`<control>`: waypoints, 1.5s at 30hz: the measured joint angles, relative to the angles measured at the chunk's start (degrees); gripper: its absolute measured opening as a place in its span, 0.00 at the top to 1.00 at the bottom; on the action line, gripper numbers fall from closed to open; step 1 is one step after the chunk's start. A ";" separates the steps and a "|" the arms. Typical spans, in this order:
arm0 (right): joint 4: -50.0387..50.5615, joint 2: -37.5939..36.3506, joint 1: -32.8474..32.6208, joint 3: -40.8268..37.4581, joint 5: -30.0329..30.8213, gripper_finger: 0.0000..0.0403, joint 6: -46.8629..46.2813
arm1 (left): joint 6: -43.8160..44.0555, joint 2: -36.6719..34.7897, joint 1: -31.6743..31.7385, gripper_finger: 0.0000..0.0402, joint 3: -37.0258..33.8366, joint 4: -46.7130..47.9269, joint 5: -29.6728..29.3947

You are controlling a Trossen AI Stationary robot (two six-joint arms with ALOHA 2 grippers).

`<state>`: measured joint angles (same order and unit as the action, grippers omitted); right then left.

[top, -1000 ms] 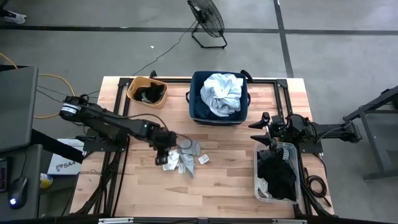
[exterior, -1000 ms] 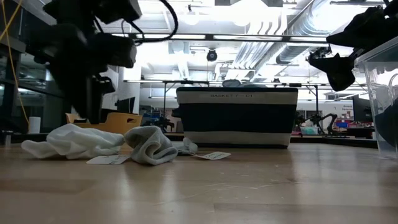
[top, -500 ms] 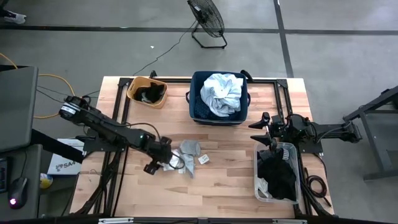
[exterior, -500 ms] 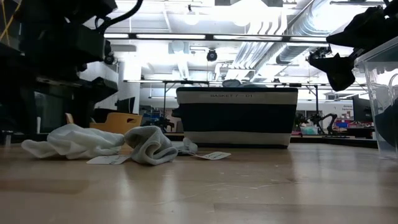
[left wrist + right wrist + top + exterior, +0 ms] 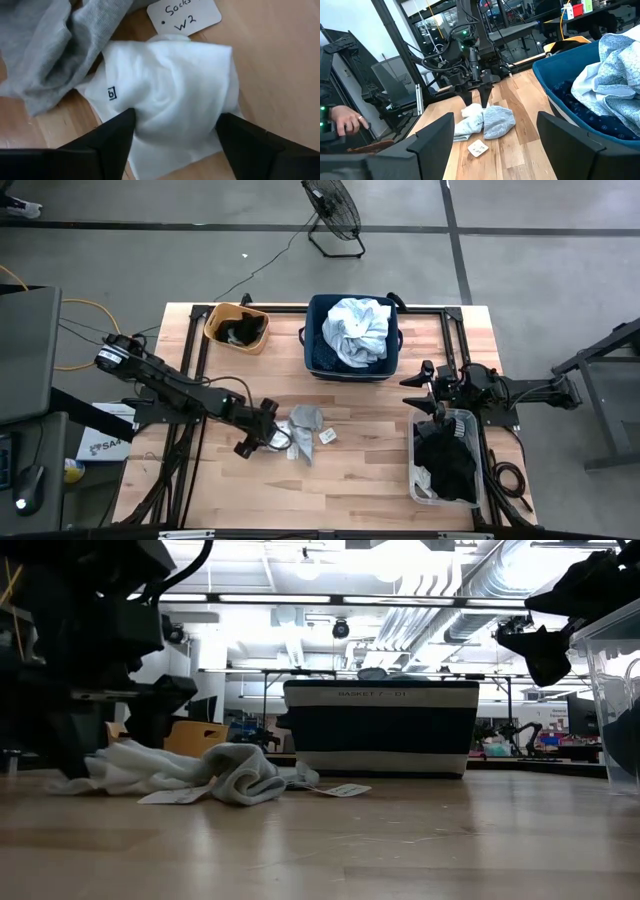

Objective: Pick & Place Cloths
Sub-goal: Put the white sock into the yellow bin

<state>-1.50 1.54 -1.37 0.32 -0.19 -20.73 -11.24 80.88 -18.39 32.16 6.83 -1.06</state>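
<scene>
A white sock [image 5: 170, 90] lies bunched on the table beside a grey sock [image 5: 45, 50] and a paper tag [image 5: 184, 12]. In the high view the white sock [image 5: 279, 443] is left of the grey sock [image 5: 306, 420]. My left gripper [image 5: 266, 437] is down at the table, open, with one finger on each side of the white sock. My right gripper [image 5: 425, 393] is open and waits above the far end of a clear bin [image 5: 470, 420] that holds black pieces [image 5: 447, 462]. A pale blue-white shirt [image 5: 358, 330] fills the navy bin [image 5: 318, 360]. My left gripper comes slanting down from the table's left and straddles the white sock's bunched end [image 5: 150, 117]. The cloth bulges between the two open fingers [image 5: 115, 135] and meets their inner faces. The sock lies on the table.
An orange tub [image 5: 215, 326] with a black piece [image 5: 243, 332] stands at the far left corner. More tags [image 5: 327, 436] lie by the socks. A person's hand [image 5: 345, 120] shows beyond the table's near edge. Bare wood lies along the near edge.
My left gripper has moved toward the near edge and come down to the table, at the white sock's left end. That end of the sock has bunched up between the fingers; the grey sock has stayed where it was.
</scene>
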 joint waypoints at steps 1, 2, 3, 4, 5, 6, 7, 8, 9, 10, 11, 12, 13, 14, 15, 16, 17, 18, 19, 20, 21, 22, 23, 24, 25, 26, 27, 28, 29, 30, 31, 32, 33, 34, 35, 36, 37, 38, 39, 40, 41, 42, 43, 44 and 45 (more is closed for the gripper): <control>0.00 0.00 -0.02 0.00 0.00 0.32 -0.02 | 0.08 -0.02 0.00 0.35 -0.28 -0.56 0.00; 0.00 0.00 -0.02 0.00 0.00 0.32 -0.02 | 0.08 -0.02 0.00 0.39 -0.44 -0.95 0.00; 0.00 0.00 -0.02 -0.01 0.00 0.32 -0.02 | 0.08 -0.02 0.00 0.43 -0.48 -1.08 0.00; 0.00 0.00 -0.02 0.00 0.00 0.32 0.00 | 0.08 -0.02 0.00 0.48 -0.48 -1.08 0.00; 0.00 0.00 0.00 0.00 0.00 0.32 -0.02 | 0.10 -0.02 0.00 0.53 -0.48 -1.08 0.00; 0.00 0.00 -0.02 0.00 0.00 0.32 -0.02 | 0.09 -0.02 0.00 0.59 -0.48 -1.08 -0.01; 0.00 0.00 -0.02 -0.01 0.00 0.32 -0.02 | 0.10 -0.02 0.00 0.66 -0.48 -1.08 -0.03; 0.00 0.00 -0.02 0.00 0.00 0.32 -0.01 | 0.11 -0.02 0.00 0.72 -0.48 -1.08 -0.12; 0.00 0.00 -0.02 0.00 0.00 0.32 -0.01 | 0.18 -0.02 0.00 0.80 -0.48 -1.05 -0.15; 0.00 0.00 -0.01 -0.01 -0.01 0.32 0.00 | 0.75 -0.02 0.00 0.88 -0.48 -1.01 -0.17; 0.00 0.00 -0.02 0.00 0.00 0.32 0.00 | 1.44 -0.02 0.00 0.93 -0.48 -0.91 -0.15; 0.00 0.00 -0.02 0.00 0.00 0.32 -0.02 | 2.56 -0.02 0.02 0.96 -0.48 -0.90 -0.15; 0.00 0.00 -0.01 0.00 0.00 0.32 -0.01 | 3.44 -0.04 0.02 0.96 -0.48 -0.90 -0.16; 0.00 0.00 -0.02 0.00 0.00 0.32 0.00 | 4.47 -0.08 0.02 0.96 -0.48 -0.89 -0.15; 0.00 0.00 -0.02 0.00 0.00 0.32 0.00 | 5.55 -0.40 0.02 0.97 -0.48 -0.72 -0.15; 0.00 0.00 -0.02 -0.02 0.00 0.32 0.00 | 6.64 -0.96 0.02 0.98 -0.51 -0.49 -0.15; 0.00 0.00 -0.02 -0.01 0.00 0.32 -0.02 | 7.76 -1.62 0.03 0.98 -0.52 -0.46 -0.15; 0.00 0.01 -0.01 -0.02 -0.01 0.32 -0.02 | 9.13 -2.26 0.10 0.99 -0.41 -0.36 -0.16; 0.00 0.00 -0.01 -0.01 -0.01 0.32 -0.01 | 10.47 -2.91 0.57 0.99 -0.20 -0.13 -0.22; 0.00 0.00 -0.02 0.00 -0.01 0.32 -0.01 | 11.99 -3.71 1.03 0.99 0.14 0.52 -0.20; 0.00 0.00 -0.02 0.00 -0.02 0.32 -0.02 | 13.87 -4.46 1.58 0.99 0.54 1.57 -0.27; 0.00 0.00 -0.02 -0.02 0.00 0.32 -0.02 | 15.98 -5.32 2.24 0.99 1.05 2.86 -0.46; 0.00 0.00 0.00 -0.02 -0.02 0.32 0.00 | 17.96 -6.34 3.09 0.99 1.47 4.49 -0.70; 0.00 0.00 -0.01 0.00 -0.02 0.32 -0.01 | 19.76 -7.21 3.84 0.99 1.95 6.22 -0.88; 0.00 0.01 0.00 -0.01 -0.01 0.32 -0.02 | 21.48 -8.01 4.59 0.99 2.48 7.71 -1.12; -0.06 0.02 -0.01 -0.01 -0.02 0.32 -0.01 | 22.75 -8.93 5.17 0.99 2.88 9.20 -1.46; -0.11 0.02 -0.02 -0.01 0.00 0.32 0.00 | 23.88 -10.12 5.69 0.99 3.24 10.95 -2.00; -0.11 0.02 0.00 0.00 0.00 0.32 0.00 | 24.89 -11.25 6.20 0.99 3.74 12.36 -2.67; -0.14 0.02 0.00 0.00 0.00 0.32 -0.02 | 25.81 -12.21 6.54 0.99 4.52 13.45 -3.43; -0.22 0.02 0.00 -0.02 0.01 0.32 0.00 | 26.57 -13.24 6.79 1.00 5.39 14.82 -4.56; -0.20 0.02 0.00 0.00 0.02 0.32 0.00 | 27.15 -14.51 6.91 1.00 6.22 16.99 -5.76; -0.20 0.02 -0.02 -0.01 0.02 0.32 -0.01 | 27.80 -15.46 6.91 1.00 7.16 19.28 -7.40; -0.22 0.02 0.00 -0.02 0.02 0.32 -0.02 | 28.29 -16.30 6.88 1.00 8.33 20.91 -9.25; -0.26 0.02 -0.02 0.00 0.02 0.32 0.00 | 28.77 -17.04 6.88 1.00 9.53 22.82 -11.59; -0.23 0.02 0.00 -0.02 0.02 0.32 -0.02 | 29.57 -17.91 6.88 1.00 10.71 25.69 -13.86; -0.14 0.02 0.00 0.00 0.00 0.32 0.00 | 30.16 -18.65 6.88 1.00 11.88 28.02 -16.32; -0.15 0.02 0.00 -0.02 0.00 0.32 0.00 | 30.95 -19.27 6.90 1.00 13.22 29.94 -19.12; -0.17 0.02 -0.02 -0.02 0.00 0.32 -0.01 | 31.53 -19.72 6.91 1.00 14.43 31.74 -22.09; -0.17 0.02 0.00 -0.02 0.01 0.32 0.00 | 32.17 -20.13 6.91 1.00 15.49 34.00 -25.19; -0.11 0.02 -0.01 0.00 0.00 0.32 0.00 | 32.56 -20.40 6.91 1.00 16.49 36.00 -28.59; -0.13 0.02 0.00 -0.02 0.00 0.32 0.00 | 32.69 -20.60 6.91 1.00 17.43 37.05 -32.05; -0.18 0.02 0.00 -0.02 0.00 0.32 -0.02 | 32.71 -20.83 6.91 1.00 18.19 37.41 -35.37; -0.20 0.02 0.00 0.00 0.00 0.32 0.00 | 32.60 -21.08 6.91 1.00 18.72 37.93 -38.83; -0.17 0.02 -0.02 0.00 0.00 0.32 0.00 | 32.55 -21.28 6.91 1.00 19.09 38.31 -42.73; -0.22 0.02 0.00 -0.01 0.00 0.32 0.00 | 32.52 -21.46 7.13 1.00 19.34 38.26 -46.53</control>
<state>-1.72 1.56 -1.37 0.31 -0.19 -20.73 21.28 59.41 -11.26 51.51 45.10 -47.59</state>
